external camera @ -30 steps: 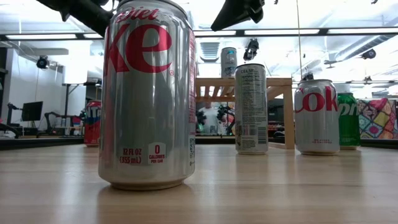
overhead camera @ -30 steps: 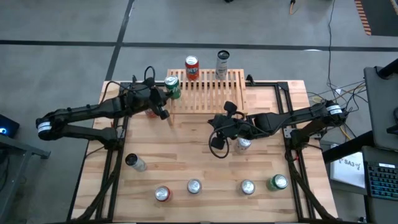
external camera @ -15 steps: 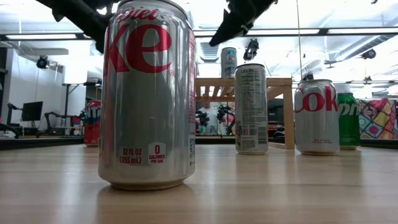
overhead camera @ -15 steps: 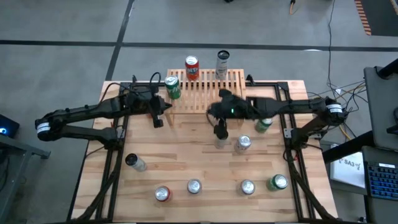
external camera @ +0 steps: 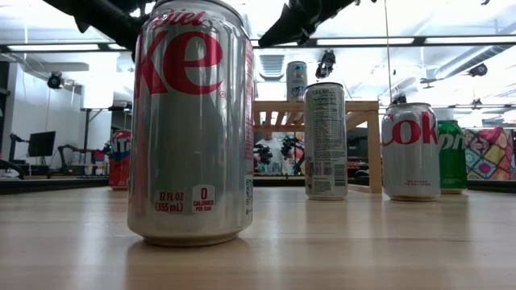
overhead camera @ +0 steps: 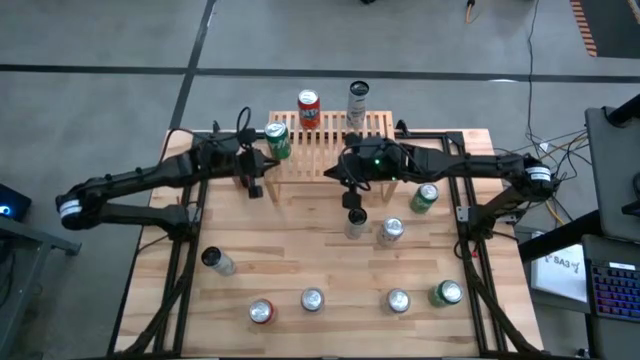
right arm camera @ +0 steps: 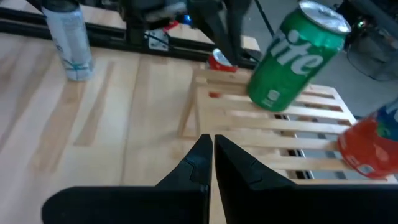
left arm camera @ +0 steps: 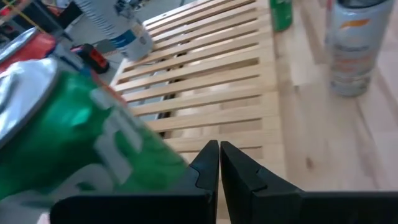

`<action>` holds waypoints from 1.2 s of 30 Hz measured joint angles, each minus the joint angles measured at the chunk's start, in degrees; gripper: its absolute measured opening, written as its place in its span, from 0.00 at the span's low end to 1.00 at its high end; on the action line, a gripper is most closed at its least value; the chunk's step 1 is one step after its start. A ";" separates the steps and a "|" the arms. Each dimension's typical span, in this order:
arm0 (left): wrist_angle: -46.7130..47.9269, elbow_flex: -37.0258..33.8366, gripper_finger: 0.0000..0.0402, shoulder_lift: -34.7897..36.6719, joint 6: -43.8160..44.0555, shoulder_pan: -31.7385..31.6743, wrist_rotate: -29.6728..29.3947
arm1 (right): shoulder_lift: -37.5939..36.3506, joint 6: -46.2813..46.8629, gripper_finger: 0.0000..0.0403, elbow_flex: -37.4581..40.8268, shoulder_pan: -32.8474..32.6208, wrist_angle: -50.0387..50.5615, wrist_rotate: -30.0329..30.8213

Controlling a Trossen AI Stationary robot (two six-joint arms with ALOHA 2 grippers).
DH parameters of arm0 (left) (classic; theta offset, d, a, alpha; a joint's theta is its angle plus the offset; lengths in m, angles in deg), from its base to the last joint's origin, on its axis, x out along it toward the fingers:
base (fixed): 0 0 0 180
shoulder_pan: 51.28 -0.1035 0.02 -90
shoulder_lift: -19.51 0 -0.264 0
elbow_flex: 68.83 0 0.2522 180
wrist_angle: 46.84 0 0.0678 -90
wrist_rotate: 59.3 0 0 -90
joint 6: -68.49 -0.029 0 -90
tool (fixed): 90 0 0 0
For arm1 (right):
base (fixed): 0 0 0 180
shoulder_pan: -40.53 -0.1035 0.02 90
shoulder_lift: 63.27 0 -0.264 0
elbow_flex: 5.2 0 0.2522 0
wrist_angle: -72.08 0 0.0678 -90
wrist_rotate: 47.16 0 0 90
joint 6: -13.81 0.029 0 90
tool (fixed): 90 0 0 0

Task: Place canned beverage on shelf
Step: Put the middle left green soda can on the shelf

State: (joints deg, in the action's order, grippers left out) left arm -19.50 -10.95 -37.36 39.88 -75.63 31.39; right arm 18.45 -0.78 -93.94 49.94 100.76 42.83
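Observation:
The shelf (overhead camera: 335, 150) is a light-wood slatted rack at the table's far edge. A green can (overhead camera: 277, 140), a red can (overhead camera: 308, 108) and a tall silver can (overhead camera: 357, 100) stand on it. My left gripper (overhead camera: 257, 184) is shut and empty at the shelf's near left corner, just beside the green can (left arm camera: 74, 137). My right gripper (overhead camera: 346, 180) is also shut and empty. It hovers over the shelf's near edge, pointing toward the green can (right arm camera: 292, 56). Several other cans stand on the table nearer the front.
Just near of the right gripper stand a slim tall can (overhead camera: 355, 225), a silver can (overhead camera: 391, 230) and a green can (overhead camera: 425, 197). A dark-topped can (overhead camera: 215, 260) is at the left. Several cans line the front edge, one (external camera: 193, 121) close to the low camera.
My right gripper has swung from the middle of the table toward the far edge, up to the shelf's near edge, rolling as it went and staying shut. My left gripper has rolled a little in place by the shelf's left corner.

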 joint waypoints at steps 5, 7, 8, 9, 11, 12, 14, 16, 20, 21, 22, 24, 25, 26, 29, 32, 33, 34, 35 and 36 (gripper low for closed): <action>-0.72 0.00 0.00 -0.04 -0.90 -2.87 -0.03 | 0.00 1.19 0.02 0.00 -0.84 -1.21 -0.01; -0.96 0.00 0.00 -0.04 -0.93 -3.84 -0.09 | 0.00 1.62 0.02 0.00 -0.92 -1.77 0.00; -0.94 0.00 0.00 -0.04 -1.09 -4.30 -0.09 | 0.00 1.91 0.02 0.00 -0.92 -2.13 0.00; -0.94 0.00 0.00 -0.04 -1.37 -4.71 -0.09 | 0.00 2.34 0.02 0.00 -0.92 -2.21 0.00; -1.03 0.00 0.00 -0.17 -2.08 -5.34 -0.04 | 0.00 2.91 0.02 0.00 -0.92 -2.19 0.00; -1.22 -0.01 0.00 -0.23 -2.37 -5.57 -0.04 | 0.00 3.01 0.02 0.00 -0.92 -2.15 0.02; -2.15 -0.02 0.00 -0.52 -2.61 -6.01 0.07 | 0.00 3.04 0.02 0.00 -0.92 -2.10 0.00; -3.67 -0.02 0.00 -1.00 -2.56 -6.21 -0.02 | 0.00 3.29 0.02 0.00 -0.92 -2.10 0.00; -6.76 -0.02 0.00 -2.72 -2.13 -6.28 -0.06 | 0.00 4.04 0.02 0.00 -0.92 -1.99 0.02; -7.42 -0.02 0.00 -3.21 -1.89 -6.28 -0.06 | 0.00 4.16 0.02 0.00 -0.92 -1.99 0.02; -7.84 -0.02 0.00 -3.72 -1.76 -6.28 -0.04 | 0.00 4.33 0.02 0.00 -0.92 -1.99 0.02; -8.54 -0.02 0.00 -4.69 -1.71 -6.29 -0.04 | 0.00 4.56 0.02 0.00 -0.92 -1.99 0.02; -8.68 -0.02 0.00 -5.13 -1.69 -6.30 -0.04 | 0.00 4.55 0.02 0.00 -0.92 -1.99 0.02; -8.70 -0.02 0.00 -5.65 -1.69 -6.30 -0.04 | 0.00 4.57 0.02 0.00 -0.92 -1.99 0.02; -9.06 -0.02 0.00 -6.78 -1.65 -6.30 -0.06 | 0.00 4.79 0.02 0.00 -0.92 -1.99 0.02; -9.04 -0.02 0.00 -7.55 -1.58 -6.31 -0.15 | 0.00 5.03 0.02 0.00 -0.92 -1.99 0.03; -8.98 -0.02 0.00 -7.70 -1.64 -6.38 -0.15 | 0.00 5.03 0.02 0.01 -0.92 -1.99 0.03; -8.96 -0.02 0.00 -7.74 -1.78 -6.49 -0.15 | 0.00 5.03 0.02 0.00 -0.92 -1.99 0.04; -8.96 0.00 0.00 -7.76 -1.90 -6.63 -0.19 | 0.00 5.03 0.02 0.02 -0.92 -1.99 0.04; -8.92 0.00 0.00 -7.74 -2.04 -6.82 -0.58 | 0.00 5.12 0.02 0.02 -0.92 -1.99 0.03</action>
State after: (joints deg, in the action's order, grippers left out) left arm -28.42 -10.95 -45.10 37.83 -82.45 30.81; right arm 18.45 4.34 -93.92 49.02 98.77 42.86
